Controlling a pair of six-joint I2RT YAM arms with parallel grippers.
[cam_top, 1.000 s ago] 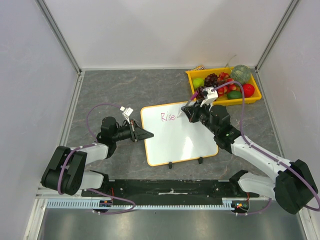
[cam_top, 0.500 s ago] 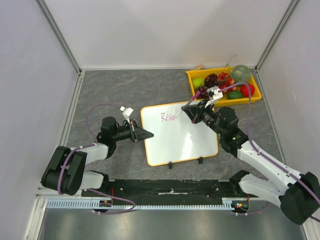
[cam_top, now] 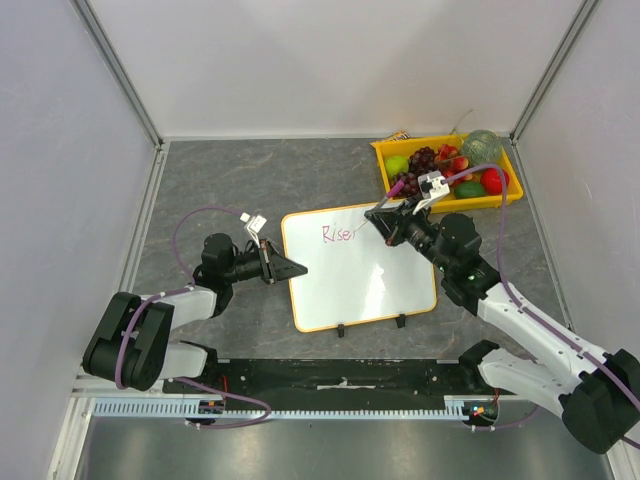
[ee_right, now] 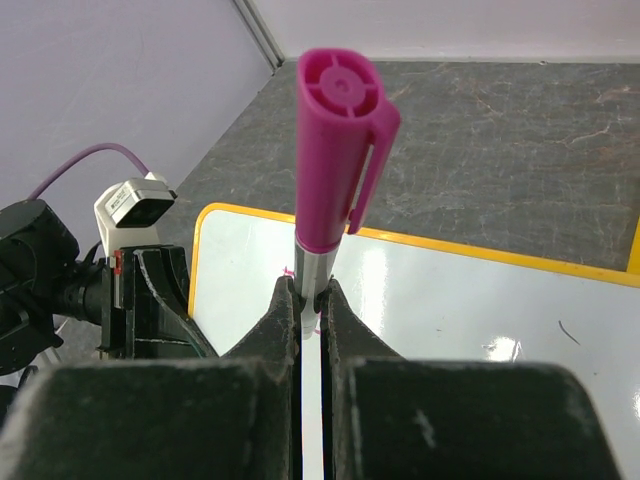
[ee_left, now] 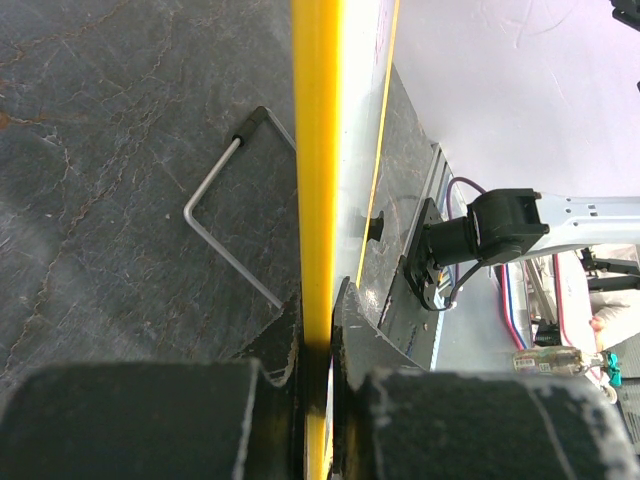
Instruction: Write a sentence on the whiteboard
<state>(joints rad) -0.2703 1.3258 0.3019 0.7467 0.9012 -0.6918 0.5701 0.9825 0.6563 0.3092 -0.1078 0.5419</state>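
The whiteboard [cam_top: 360,275] stands propped at a slant on the grey table, white with an orange-yellow rim and two black clips on its near edge. Pinkish-red writing reading about "Rise," [cam_top: 337,233] sits near its far left corner. My left gripper [cam_top: 288,268] is shut on the board's left rim, seen edge-on in the left wrist view [ee_left: 316,150]. My right gripper [cam_top: 384,222] is shut on a magenta-capped marker [ee_right: 335,150], held over the board [ee_right: 450,300] just right of the writing. The marker tip is visible below my fingers.
A yellow tray [cam_top: 505,196] of fruit stands at the back right, close behind my right gripper. A bent metal wire [ee_left: 225,220] props up the board from behind. Grey walls close in the table.
My right arm has shifted a little to the right and the marker now stands just past the end of "Rise,". The left arm and the board have not moved.
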